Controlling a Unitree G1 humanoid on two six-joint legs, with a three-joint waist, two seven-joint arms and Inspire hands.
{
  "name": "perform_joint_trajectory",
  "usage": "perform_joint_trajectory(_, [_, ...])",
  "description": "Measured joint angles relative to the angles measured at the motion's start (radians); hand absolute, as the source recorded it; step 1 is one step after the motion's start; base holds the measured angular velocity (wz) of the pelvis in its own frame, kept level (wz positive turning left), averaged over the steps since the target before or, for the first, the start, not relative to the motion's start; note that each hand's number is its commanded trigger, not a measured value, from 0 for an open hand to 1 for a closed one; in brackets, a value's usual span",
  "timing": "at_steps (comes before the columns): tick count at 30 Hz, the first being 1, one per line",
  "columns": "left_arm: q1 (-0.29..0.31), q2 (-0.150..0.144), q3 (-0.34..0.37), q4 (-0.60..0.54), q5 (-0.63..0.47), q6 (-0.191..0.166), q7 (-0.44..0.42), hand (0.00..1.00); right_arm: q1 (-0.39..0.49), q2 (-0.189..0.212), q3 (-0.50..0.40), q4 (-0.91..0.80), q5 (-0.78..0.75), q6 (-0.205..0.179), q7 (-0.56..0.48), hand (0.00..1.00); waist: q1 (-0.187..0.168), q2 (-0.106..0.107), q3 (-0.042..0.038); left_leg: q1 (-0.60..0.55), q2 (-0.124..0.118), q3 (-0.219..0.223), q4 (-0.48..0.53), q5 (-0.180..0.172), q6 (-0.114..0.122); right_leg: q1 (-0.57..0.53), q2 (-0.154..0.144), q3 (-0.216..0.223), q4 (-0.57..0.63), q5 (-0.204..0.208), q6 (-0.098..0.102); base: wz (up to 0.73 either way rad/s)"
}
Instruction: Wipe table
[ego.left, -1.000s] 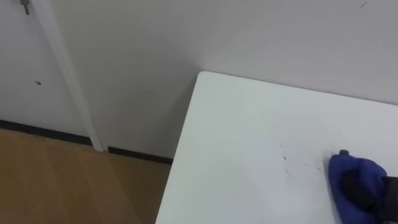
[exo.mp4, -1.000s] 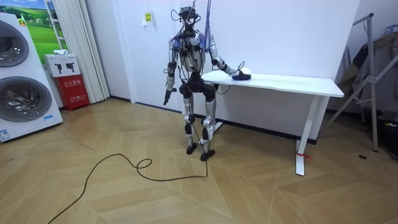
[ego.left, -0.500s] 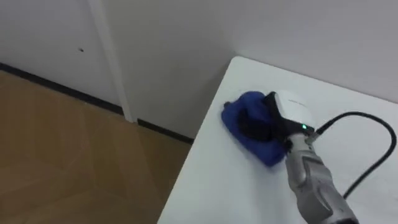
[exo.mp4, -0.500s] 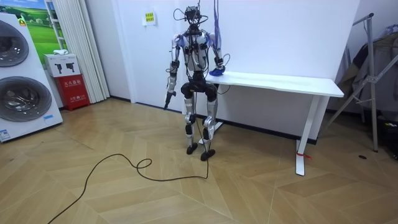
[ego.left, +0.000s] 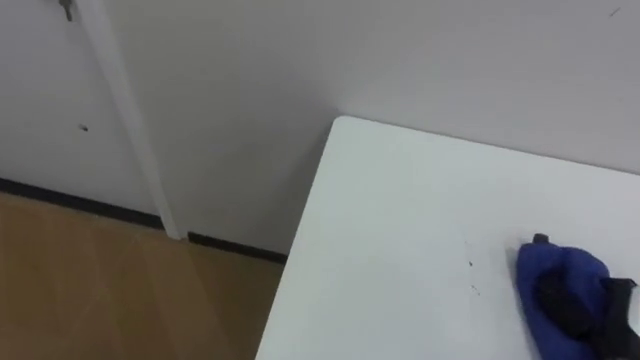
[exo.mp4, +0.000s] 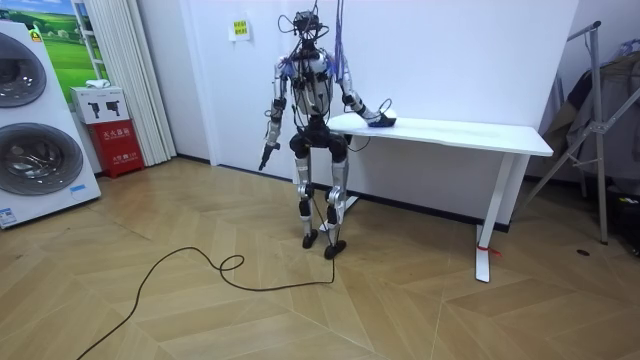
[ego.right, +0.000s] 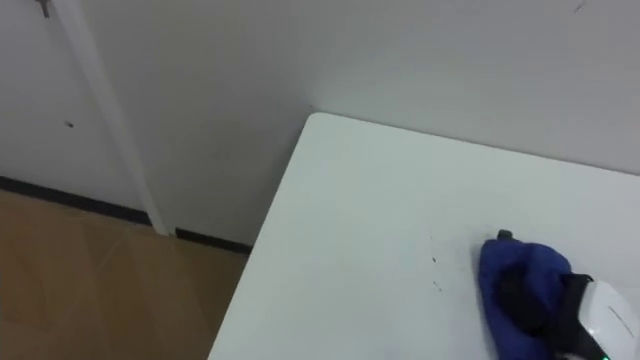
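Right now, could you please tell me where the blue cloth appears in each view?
Left eye view: blue cloth at the lower right, on the table.
Right eye view: lower right, slightly nearer the centre.
Room view: on the table's end nearest the robot.
Shared landmark: the table's corner by the wall.

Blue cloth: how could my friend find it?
Look at the long white table against the wall. Near the end where the robot stands, its right hand rests on a bunched cloth. It's the one blue thing on the white top.
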Motion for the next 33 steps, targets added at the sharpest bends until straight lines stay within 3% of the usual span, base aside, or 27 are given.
perform_joint_trajectory(3, [-0.016,-0.001,-0.067,0.007,-0.033,0.001,0.001,0.0,-0.052,0.002,0.033,-0.001,0.006,0.06,0.008,1.0,0.026,0.001,0.0013,-0.002,0.002,0.027,0.007,0.001,0.001,-0.007,0.001,0.038,-0.002,0.001,0.001,-0.27])
perform_joint_trajectory(6, [-0.059,-0.006,-0.111,0.058,-0.049,0.008,-0.002,0.0,-0.117,0.024,0.096,-0.072,-0.022,0.189,0.059,1.0,0.087,0.004,0.0042,-0.012,0.018,0.084,0.007,0.001,-0.005,-0.04,0.008,0.064,0.001,0.003,0.001,-0.67])
perform_joint_trajectory(7, [-0.078,-0.008,-0.12,0.085,-0.049,0.016,-0.002,0.0,-0.149,0.039,0.15,-0.117,-0.064,0.237,0.114,1.0,0.113,0.007,0.0053,-0.019,0.019,0.08,0.008,0.001,-0.01,-0.056,0.013,0.069,0.002,0.008,-0.01,-0.78])
perform_joint_trajectory(8, [-0.086,-0.007,-0.123,0.089,-0.049,0.02,-0.003,0.0,-0.169,0.047,0.186,-0.14,-0.087,0.252,0.146,1.0,0.126,0.008,0.0071,-0.024,0.021,0.077,0.009,0.003,-0.012,-0.068,0.019,0.077,0.005,0.012,-0.015,-0.72])
perform_joint_trajectory(9, [-0.093,-0.006,-0.128,0.096,-0.049,0.022,-0.002,0.0,-0.227,0.062,0.272,-0.176,-0.137,0.277,0.205,1.0,0.144,0.008,0.0147,-0.034,0.023,0.059,0.009,0.008,-0.014,-0.083,0.028,0.083,0.015,0.017,-0.025,-0.6])
perform_joint_trajectory(10, [-0.102,-0.005,-0.137,0.104,-0.051,0.026,-0.002,0.0,-0.29,0.084,0.359,-0.215,-0.181,0.29,0.259,1.0,0.168,0.007,0.0311,-0.042,0.022,0.033,0.009,0.014,-0.015,-0.1,0.037,0.079,0.021,0.024,-0.037,-0.5])
perform_joint_trajectory(11, [-0.109,-0.004,-0.146,0.109,-0.057,0.027,-0.002,0.0,-0.32,0.091,0.404,-0.236,-0.193,0.292,0.283,1.0,0.177,0.006,0.0361,-0.05,0.022,0.019,0.01,0.014,-0.014,-0.108,0.041,0.076,0.02,0.026,-0.04,-0.12])
perform_joint_trajectory(13, [-0.126,-0.007,-0.165,0.116,-0.059,0.026,-0.008,0.0,-0.412,0.116,0.498,-0.3,-0.244,0.265,0.356,1.0,0.186,-0.007,0.0425,-0.087,0.021,-0.023,0.015,0.027,-0.023,-0.137,0.041,0.036,0.015,0.024,-0.05,0.52])
perform_joint_trajectory(15, [-0.105,-0.006,-0.181,0.109,-0.056,0.026,-0.018,0.0,-0.457,0.114,0.507,-0.288,-0.243,0.236,0.364,1.0,0.207,-0.009,0.044,-0.096,0.019,-0.039,0.013,0.037,-0.03,-0.137,0.036,0.013,0.018,0.017,-0.051,0.66])
perform_joint_trajectory(18, [-0.037,-0.003,-0.179,0.105,-0.059,0.034,-0.026,0.0,-0.422,0.109,0.471,-0.207,-0.226,0.215,0.327,1.0,0.198,-0.006,0.0441,-0.087,0.016,-0.073,0.025,0.035,-0.026,-0.114,0.031,-0.037,0.027,0.012,-0.046,0.56])
perform_joint_trajectory(19, [-0.027,0.0,-0.177,0.107,-0.058,0.034,-0.029,0.0,-0.383,0.102,0.434,-0.114,-0.207,0.198,0.291,1.0,0.173,-0.004,0.0446,-0.089,0.022,-0.053,0.043,0.023,-0.021,-0.113,0.024,-0.045,0.064,0.0,-0.034,0.82])
perform_joint_trajectory(20, [-0.026,0.002,-0.177,0.11,-0.055,0.034,-0.032,0.0,-0.345,0.103,0.388,-0.095,-0.156,0.15,0.253,1.0,0.155,-0.001,0.0441,-0.087,0.026,-0.03,0.046,0.02,-0.017,-0.116,0.018,-0.044,0.092,-0.009,-0.029,0.99])
perform_joint_trajectory(21, [-0.023,0.005,-0.167,0.119,-0.046,0.031,-0.034,0.0,-0.288,0.101,0.33,-0.083,-0.137,0.1,0.187,1.0,0.109,0.006,0.043,-0.073,0.033,0.003,0.045,0.016,-0.008,-0.127,0.001,-0.03,0.161,-0.032,-0.01,0.69])
perform_joint_trajectory(22, [-0.027,0.007,-0.132,0.12,-0.034,0.026,-0.036,0.0,-0.245,0.085,0.281,-0.061,-0.114,0.075,0.131,1.0,0.092,0.011,0.0408,-0.062,0.037,0.038,0.049,0.007,-0.001,-0.15,-0.033,-0.023,0.227,-0.044,0.01,0.33])
perform_joint_trajectory(23, [-0.031,0.01,-0.115,0.121,-0.024,0.022,-0.037,0.0,-0.229,0.072,0.264,-0.049,-0.092,0.068,0.106,1.0,0.091,0.015,0.0383,-0.062,0.041,0.061,0.048,-0.001,0.0,-0.161,-0.056,-0.015,0.259,-0.046,0.013,-0.12])
perform_joint_trajectory(24, [-0.042,0.028,-0.094,0.123,-0.015,0.016,-0.039,0.0,-0.195,0.043,0.222,-0.02,-0.052,0.063,0.061,1.0,0.072,0.023,0.0344,-0.064,0.058,0.098,0.07,-0.026,0.0,-0.193,-0.112,-0.004,0.313,-0.064,0.027,-0.07])
perform_joint_trajectory(26, [-0.059,0.079,-0.022,0.128,-0.015,-0.024,-0.04,0.0,-0.119,0.005,0.115,0.066,0.014,0.05,-0.002,1.0,0.04,0.033,0.0135,-0.052,0.098,0.112,0.098,-0.056,-0.013,-0.205,-0.212,0.016,0.345,-0.059,0.045,0.0])
perform_joint_trajectory(29, [-0.085,0.14,-0.019,0.11,-0.014,-0.047,-0.039,0.0,-0.052,-0.024,0.033,0.109,0.07,0.04,-0.033,1.0,0.009,0.034,0.0123,-0.081,0.147,0.106,0.187,-0.106,-0.039,-0.205,-0.268,0.083,0.275,-0.019,0.053,-0.13])
perform_joint_trajectory(31, [-0.086,0.152,-0.025,0.085,-0.023,-0.049,-0.038,0.0,-0.032,-0.019,0.008,0.097,0.07,0.039,-0.039,1.0,0.002,0.032,0.0113,-0.093,0.174,0.102,0.225,-0.125,-0.06,-0.185,-0.283,0.071,0.201,0.012,0.066,-0.15])
perform_joint_trajectory(33, [-0.103,0.151,-0.045,0.078,-0.064,-0.053,-0.032,0.0,-0.016,-0.007,0.022,0.059,0.07,0.04,-0.031,1.0,0.004,0.026,0.0088,-0.092,0.198,0.103,0.228,-0.125,-0.082,-0.162,-0.283,0.019,0.131,0.049,0.071,-0.18])
